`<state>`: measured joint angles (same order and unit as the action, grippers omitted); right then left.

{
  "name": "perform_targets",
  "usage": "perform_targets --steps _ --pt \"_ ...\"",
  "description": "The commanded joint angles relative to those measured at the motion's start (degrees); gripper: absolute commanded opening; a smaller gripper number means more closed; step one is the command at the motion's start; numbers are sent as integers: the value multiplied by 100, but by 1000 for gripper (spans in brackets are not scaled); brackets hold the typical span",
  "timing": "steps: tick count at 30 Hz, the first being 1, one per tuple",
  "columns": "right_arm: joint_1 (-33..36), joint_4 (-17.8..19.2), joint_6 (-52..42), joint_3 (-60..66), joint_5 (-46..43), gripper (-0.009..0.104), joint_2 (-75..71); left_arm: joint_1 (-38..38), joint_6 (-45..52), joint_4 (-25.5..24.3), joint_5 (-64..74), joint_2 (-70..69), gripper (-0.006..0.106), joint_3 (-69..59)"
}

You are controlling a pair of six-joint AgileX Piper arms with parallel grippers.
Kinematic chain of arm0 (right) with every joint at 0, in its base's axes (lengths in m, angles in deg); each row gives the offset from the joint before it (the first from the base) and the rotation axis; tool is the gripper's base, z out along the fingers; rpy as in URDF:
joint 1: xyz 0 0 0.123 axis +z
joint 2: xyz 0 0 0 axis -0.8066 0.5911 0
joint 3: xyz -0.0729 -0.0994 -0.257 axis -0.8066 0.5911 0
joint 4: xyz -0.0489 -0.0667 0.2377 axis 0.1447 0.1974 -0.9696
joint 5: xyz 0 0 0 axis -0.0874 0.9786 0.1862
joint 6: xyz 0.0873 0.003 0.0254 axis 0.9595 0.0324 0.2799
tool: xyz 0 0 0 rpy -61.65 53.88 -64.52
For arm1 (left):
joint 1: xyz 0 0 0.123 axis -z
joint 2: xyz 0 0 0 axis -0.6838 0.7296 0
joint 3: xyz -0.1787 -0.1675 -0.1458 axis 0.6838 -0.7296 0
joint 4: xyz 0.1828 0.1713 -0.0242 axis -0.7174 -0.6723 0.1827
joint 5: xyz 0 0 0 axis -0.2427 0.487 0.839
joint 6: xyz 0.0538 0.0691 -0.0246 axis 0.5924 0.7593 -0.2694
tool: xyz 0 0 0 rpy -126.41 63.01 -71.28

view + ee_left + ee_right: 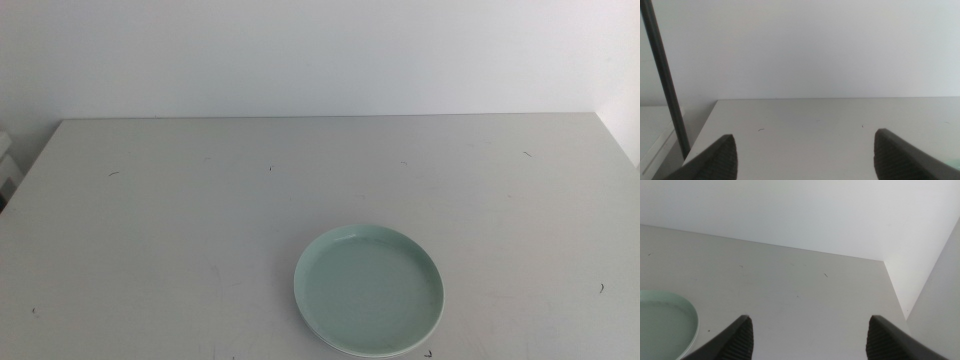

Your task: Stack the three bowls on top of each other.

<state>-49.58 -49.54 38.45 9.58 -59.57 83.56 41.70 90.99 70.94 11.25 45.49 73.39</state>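
The mint green bowl point(368, 290) sits on the white table point(180, 220), near the front edge and a bit to the right of centre. A pale rim shows under it at the front, so it is on top of at least one other bowl; how many, I cannot tell. My left gripper point(805, 152) and right gripper point(809, 335) both wait above the table w/ jaws spread wide, holding nothing. Neither shows in the middle view.

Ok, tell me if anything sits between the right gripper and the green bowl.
Nothing visible does. In the right wrist view only bare table lies between the open right gripper and the green bowl. In the middle view the bowl sits near the front edge with a pale rim showing beneath it; neither arm appears there.
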Motion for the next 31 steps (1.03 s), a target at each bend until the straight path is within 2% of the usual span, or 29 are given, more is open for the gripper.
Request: perform_targets --steps 1,6,8,10,16,22,31 --pt "-37 54 -28 -128 -477 57 51 14 -69 72 -477 65 98 84" --pt "-57 249 -28 -13 -537 57 -168 14 -69 -75 -820 -86 98 -379" --pt "-57 397 -28 138 -552 57 -450 14 -69 -173 -1234 -202 98 -736" --pt "-57 390 -28 349 -644 57 -691 14 -69 -252 -1725 -354 98 -1159" --pt "-57 47 -28 1293 -773 57 -1251 14 -69 -265 -2130 -768 98 -2028" --pt "-57 -298 -28 1791 -805 57 -1353 14 -69 -189 -1810 -854 98 -2083" --pt "-57 -231 -28 1868 -791 57 -1353 14 -69 -179 -1820 -849 98 -2083"
